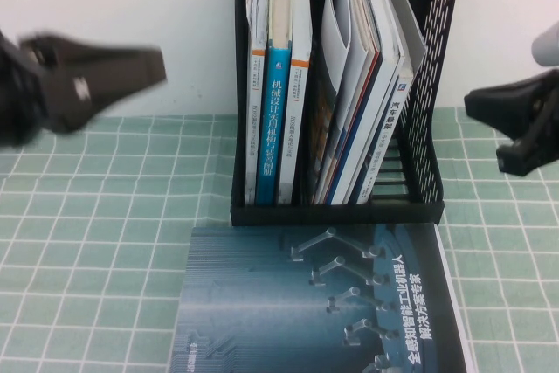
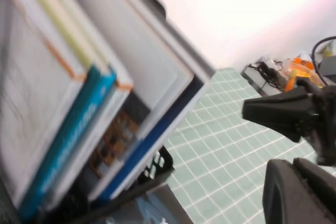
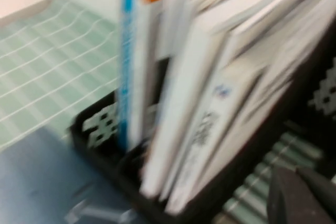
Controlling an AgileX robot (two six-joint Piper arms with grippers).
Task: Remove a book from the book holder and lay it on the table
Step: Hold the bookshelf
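Black book holder [image 1: 428,85] stands upright on the green-grid bench [image 1: 87,242]; its left compartment holds a few upright books including a blue-spined one [image 1: 278,120], its right compartment a leaning stack with the large thin grey-covered book [image 1: 403,6] at the outer right, still inside. A dark blue book with metallic robot arms [image 1: 323,303] lies flat on the bench just in front of the holder. Left gripper [image 1: 140,67] hovers left of the holder, finger state cannot tell; right gripper [image 1: 498,115] hangs right of it, fingers closed on nothing; only the left wrist view shows a cluttered bench edge with cables [image 2: 268,72].
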